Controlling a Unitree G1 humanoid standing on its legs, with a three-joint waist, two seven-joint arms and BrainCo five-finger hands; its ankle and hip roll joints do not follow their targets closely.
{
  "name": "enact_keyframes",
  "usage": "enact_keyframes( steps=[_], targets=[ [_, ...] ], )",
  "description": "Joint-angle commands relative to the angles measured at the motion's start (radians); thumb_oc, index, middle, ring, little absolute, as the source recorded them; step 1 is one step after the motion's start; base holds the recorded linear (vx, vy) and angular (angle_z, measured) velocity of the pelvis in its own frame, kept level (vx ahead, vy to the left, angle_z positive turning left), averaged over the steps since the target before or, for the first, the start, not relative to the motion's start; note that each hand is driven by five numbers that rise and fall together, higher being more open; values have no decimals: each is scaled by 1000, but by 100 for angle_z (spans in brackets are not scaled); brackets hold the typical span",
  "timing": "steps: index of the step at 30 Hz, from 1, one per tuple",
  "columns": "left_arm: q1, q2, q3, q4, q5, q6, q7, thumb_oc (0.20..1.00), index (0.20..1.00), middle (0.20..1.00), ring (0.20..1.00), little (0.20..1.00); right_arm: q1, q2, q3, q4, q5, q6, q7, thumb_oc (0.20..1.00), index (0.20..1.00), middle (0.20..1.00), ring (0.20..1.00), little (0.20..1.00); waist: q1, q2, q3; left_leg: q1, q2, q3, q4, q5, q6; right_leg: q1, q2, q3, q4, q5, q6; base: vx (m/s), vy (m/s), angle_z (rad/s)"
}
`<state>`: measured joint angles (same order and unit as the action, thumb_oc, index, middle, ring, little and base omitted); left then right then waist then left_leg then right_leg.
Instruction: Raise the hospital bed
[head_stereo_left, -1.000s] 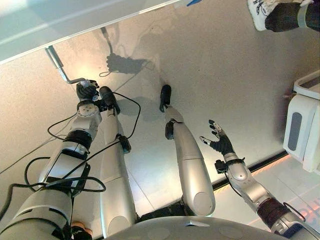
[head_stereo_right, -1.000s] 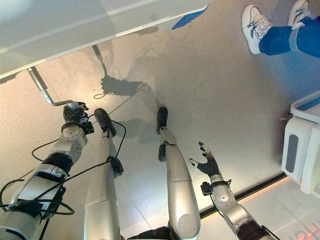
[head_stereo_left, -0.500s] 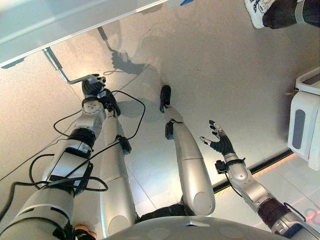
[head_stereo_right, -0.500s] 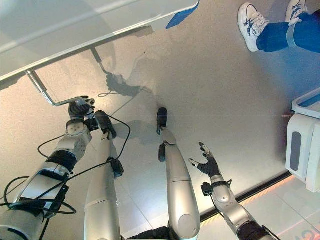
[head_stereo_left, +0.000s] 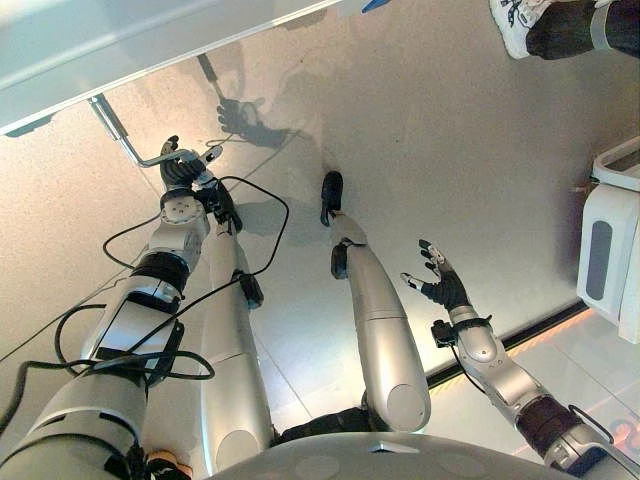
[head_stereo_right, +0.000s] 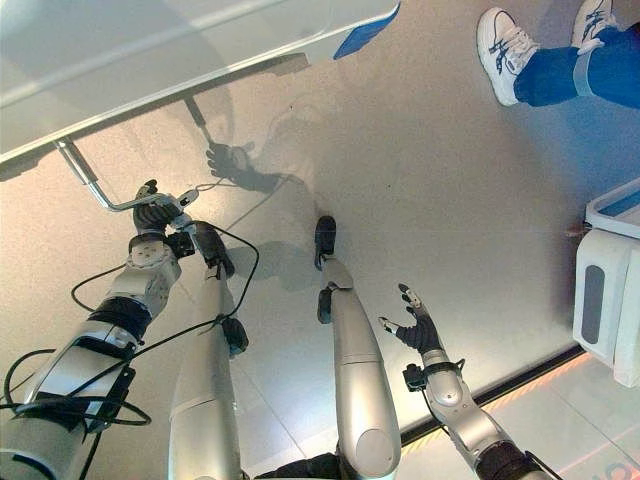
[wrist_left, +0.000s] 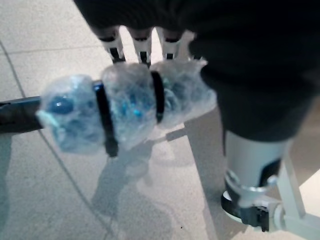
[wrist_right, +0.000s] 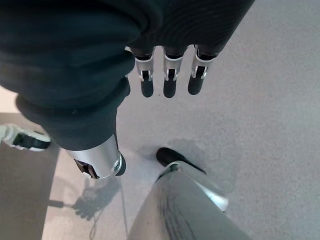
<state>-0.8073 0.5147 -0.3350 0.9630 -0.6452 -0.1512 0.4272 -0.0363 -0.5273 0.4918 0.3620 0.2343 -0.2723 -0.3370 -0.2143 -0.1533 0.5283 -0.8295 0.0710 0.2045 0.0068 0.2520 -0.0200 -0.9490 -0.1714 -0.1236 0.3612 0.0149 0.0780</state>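
The hospital bed (head_stereo_left: 100, 40) runs across the top left. A metal crank rod (head_stereo_left: 108, 118) comes down from its edge and bends into a handle wrapped in clear plastic with black bands (wrist_left: 130, 107). My left hand (head_stereo_left: 183, 178) is at that handle, open, with its fingers (wrist_left: 142, 46) straight behind the wrapped grip and its thumb spread away. The grip lies against the fingers, not clasped. My right hand (head_stereo_left: 442, 287) hangs open over the floor at the lower right, holding nothing.
A person's white shoes and blue trousers (head_stereo_right: 520, 50) stand at the top right. A white cabinet (head_stereo_left: 610, 250) stands at the right edge. A dark strip (head_stereo_left: 520, 335) crosses the floor near my right arm.
My left hand, shut on the crank handle before, carried it a little up and to the right, then spread its fingers off it. The right hand has not moved.
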Motion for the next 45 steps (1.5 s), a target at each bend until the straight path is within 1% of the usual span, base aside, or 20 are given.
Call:
enact_keyframes(
  steps=[1, 14, 18, 22, 28, 29, 30, 33, 34, 36, 37, 39, 42, 43, 45],
  targets=[
    [-80, 29, 4, -16, 30, -63, -4, 1000, 1000, 1000, 1000, 1000, 39, -44, 21, 2, 9, -35, -11, 1000, 1000, 1000, 1000, 1000, 2, -18, -8, 22, -48, -33, 57, -96, -38, 62, 47, -43, -241, 175, 53, 0, 0, 0],
    [-33, 13, 14, -29, 16, -66, -25, 1000, 1000, 1000, 1000, 1000, 37, -38, 24, 22, 10, -27, 1, 1000, 1000, 1000, 1000, 1000, 12, -23, -8, 45, -51, -43, 72, -96, -37, 99, 42, -55, -242, 181, 52, -10, 2, 2],
    [-5, 9, 22, -29, 8, -63, -44, 1000, 1000, 1000, 1000, 1000, 30, -29, 28, 40, 14, -21, 3, 1000, 1000, 1000, 1000, 1000, 19, -29, -8, 70, -53, -47, 75, -98, -36, 128, 41, -60, -244, 183, 52, -21, 9, 0],
    [60, 6, 35, -50, 6, -64, -60, 1000, 1000, 1000, 1000, 1000, 33, -15, 23, 69, 14, -12, 12, 1000, 1000, 1000, 1000, 1000, 29, -31, -8, 112, -53, -53, 90, -109, -32, 174, 39, -64, -233, 174, 48, -8, 6, 0],
    [171, -27, 64, -82, -18, -72, -85, 1000, 1000, 1000, 1000, 1000, 33, 13, 14, 113, 20, 0, 24, 1000, 1000, 1000, 1000, 1000, 49, -26, -8, 162, -57, -58, 110, -125, -27, 233, 33, -63, -222, 166, 45, -21, 24, 6],
    [217, -39, 72, -94, -14, -74, -95, 1000, 1000, 1000, 1000, 1000, 34, 24, 9, 132, 19, 6, 28, 1000, 1000, 1000, 1000, 1000, 58, -23, -8, 185, -57, -58, 117, -130, -25, 260, 30, -65, -218, 162, 44, -10, 25, 3],
    [220, -40, 72, -95, -14, -74, -95, 1000, 1000, 1000, 1000, 1000, 34, 24, 10, 133, 19, 5, 28, 1000, 1000, 1000, 1000, 1000, 58, -23, -8, 187, -57, -58, 116, -130, -25, 263, 30, -65, -218, 162, 44, -12, 44, 3],
    [315, -72, 76, -134, -31, -83, -131, 1000, 1000, 1000, 1000, 1000, 31, 41, -7, 180, 20, 21, 39, 1000, 1000, 1000, 1000, 1000, 77, -9, -8, 234, -62, -60, 117, -137, -20, 316, 23, -70, -217, 157, 45, -6, 33, 3],
    [316, -72, 76, -135, -30, -82, -130, 1000, 1000, 1000, 1000, 1000, 32, 41, -7, 180, 20, 21, 39, 1000, 1000, 1000, 1000, 1000, 77, -9, -8, 235, -62, -60, 117, -137, -20, 317, 23, -70, -218, 157, 45, -4, 49, 4],
    [381, -95, 77, -170, -45, -92, -151, 1000, 1000, 1000, 1000, 1000, 26, 57, -23, 199, 21, 31, 44, 1000, 1000, 1000, 1000, 1000, 94, 2, -8, 276, -64, -64, 111, -139, -18, 361, 18, -74, -222, 154, 47, 3, 54, 3],
    [382, -95, 77, -170, -45, -92, -151, 1000, 1000, 1000, 1000, 1000, 26, 57, -23, 199, 21, 31, 44, 1000, 1000, 1000, 1000, 1000, 94, 2, -8, 277, -64, -64, 110, -139, -18, 362, 18, -74, -223, 154, 47, -2, 60, 3],
    [437, -116, 83, -166, -46, -91, -173, 1000, 1000, 1000, 1000, 1000, 18, 76, -35, 229, 25, 36, 51, 1000, 1000, 1000, 1000, 1000, 110, 11, -8, 320, -66, -65, 102, -142, -14, 406, 15, -76, -229, 152, 49, 12, 65, 5],
    [469, -128, 88, -158, -36, -95, -184, 1000, 1000, 1000, 1000, 1000, 13, 85, -41, 246, 25, 37, 60, 1000, 1000, 1000, 1000, 1000, 121, 15, -8, 351, -68, -66, 94, -142, -13, 437, 13, -78, -232, 152, 51, -10, 36, 4],
    [475, -137, 96, -147, -42, -94, -189, 1000, 1000, 1000, 1000, 1000, 9, 92, -46, 252, 26, 37, 61, 1000, 1000, 1000, 1000, 1000, 123, 14, -8, 342, -72, -60, 92, -119, -4, 433, 7, -86, -240, 173, 43, -47, 41, 7],
    [509, -154, 101, -123, -37, -87, -203, 1000, 1000, 1000, 1000, 1000, 6, 107, -49, 280, 28, 42, 67, 1000, 1000, 1000, 1000, 1000, 135, 15, -8, 383, -73, -61, 85, -122, -3, 480, 7, -88, -249, 171, 45, -8, 37, 3]
  ],
)
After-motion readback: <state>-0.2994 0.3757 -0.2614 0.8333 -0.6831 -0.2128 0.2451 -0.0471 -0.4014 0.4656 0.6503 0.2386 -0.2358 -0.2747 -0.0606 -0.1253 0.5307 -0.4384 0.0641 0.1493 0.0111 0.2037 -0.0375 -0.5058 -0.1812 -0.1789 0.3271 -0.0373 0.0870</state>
